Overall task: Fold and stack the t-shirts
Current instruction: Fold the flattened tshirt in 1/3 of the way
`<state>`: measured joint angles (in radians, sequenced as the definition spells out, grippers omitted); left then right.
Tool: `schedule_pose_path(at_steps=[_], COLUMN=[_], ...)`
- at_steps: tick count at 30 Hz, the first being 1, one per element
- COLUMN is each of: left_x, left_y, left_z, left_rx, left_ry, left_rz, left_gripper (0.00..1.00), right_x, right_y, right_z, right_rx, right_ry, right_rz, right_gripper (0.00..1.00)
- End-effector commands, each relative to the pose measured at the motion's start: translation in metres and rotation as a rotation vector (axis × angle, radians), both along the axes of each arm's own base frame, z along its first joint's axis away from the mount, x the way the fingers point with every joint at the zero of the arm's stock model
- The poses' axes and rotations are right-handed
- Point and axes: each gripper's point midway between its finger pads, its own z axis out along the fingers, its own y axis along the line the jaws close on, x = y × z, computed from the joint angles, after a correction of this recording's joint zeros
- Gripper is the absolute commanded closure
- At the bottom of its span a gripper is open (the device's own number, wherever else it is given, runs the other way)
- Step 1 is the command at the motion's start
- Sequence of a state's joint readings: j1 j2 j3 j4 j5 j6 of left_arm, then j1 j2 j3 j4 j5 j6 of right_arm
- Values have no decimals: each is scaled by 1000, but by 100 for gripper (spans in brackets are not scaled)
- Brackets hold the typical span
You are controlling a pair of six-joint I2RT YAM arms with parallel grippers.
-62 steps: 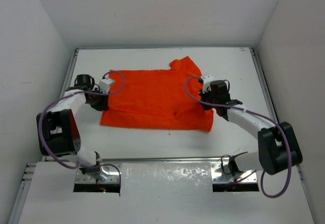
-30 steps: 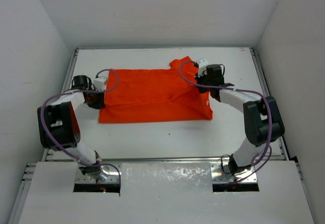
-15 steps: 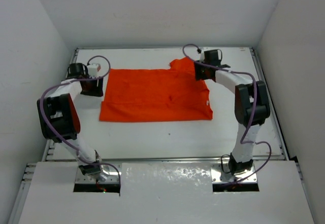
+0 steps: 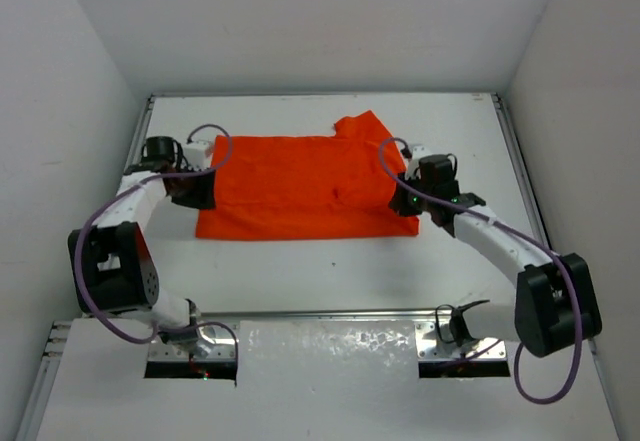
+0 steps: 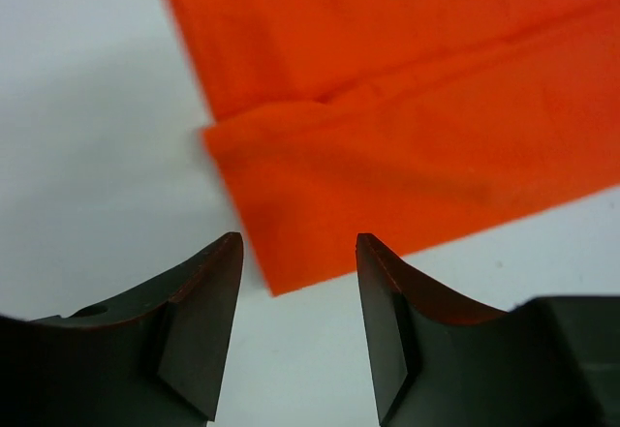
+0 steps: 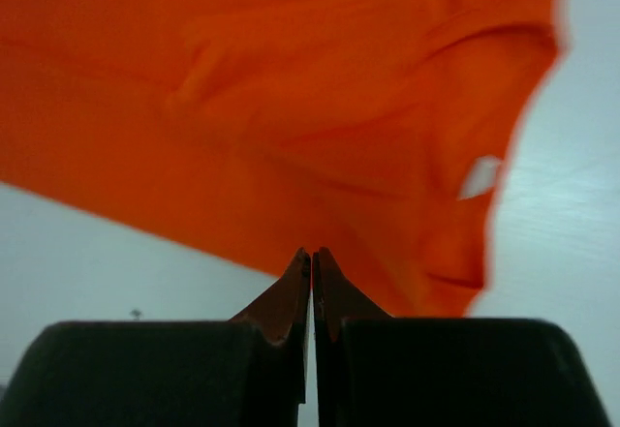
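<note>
A plain bright orange-red soft cloth t-shirt (image 4: 300, 186) with short sleeves lies flat on the white worktop (image 4: 330, 271), towards its far half, folded into a wide, roughly rectangular shape. One short sleeve (image 4: 362, 126) juts out at the shirt's far right corner.

The left pincer (image 4: 203, 193) sits at the shirt's left edge, near its near-left corner. In the left wrist view its two dark fingers (image 5: 208, 320) stand partly apart with nothing between them. The shirt's corner lies just ahead of the gap, where a folded layer shows as a second edge over the one below.

The right pincer (image 4: 407, 204) sits at the shirt's near-right corner. In the right wrist view its jaws are pressed tight together, tips over the orange cloth close to its near edge; whether any cloth is pinched there cannot be told. A small white patch (image 6: 480, 175) shows on the shirt near its right edge
</note>
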<state>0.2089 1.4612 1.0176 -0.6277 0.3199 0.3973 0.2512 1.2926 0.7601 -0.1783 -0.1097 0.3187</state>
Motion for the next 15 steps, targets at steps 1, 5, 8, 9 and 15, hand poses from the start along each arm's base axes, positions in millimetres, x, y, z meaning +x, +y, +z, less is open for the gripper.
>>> schedule_pose_path(at_steps=[1, 5, 8, 9, 15], left_x=[-20, -12, -3, 2, -7], left_y=[-11, 3, 8, 9, 11], left_z=[-31, -60, -70, -72, -104], left_rx=[1, 56, 77, 83, 95], left_ry=[95, 144, 146, 134, 220], left_rz=[-62, -29, -13, -10, -5], left_gripper=[52, 53, 53, 53, 52], right_x=[-15, -3, 7, 9, 7], right_y=[36, 26, 13, 10, -21], right_z=[-17, -41, -58, -61, -87], right_rx=[170, 133, 122, 118, 47], right_ry=[28, 69, 127, 135, 205], right_rz=[48, -15, -66, -79, -153], right_gripper=[100, 100, 100, 100, 100])
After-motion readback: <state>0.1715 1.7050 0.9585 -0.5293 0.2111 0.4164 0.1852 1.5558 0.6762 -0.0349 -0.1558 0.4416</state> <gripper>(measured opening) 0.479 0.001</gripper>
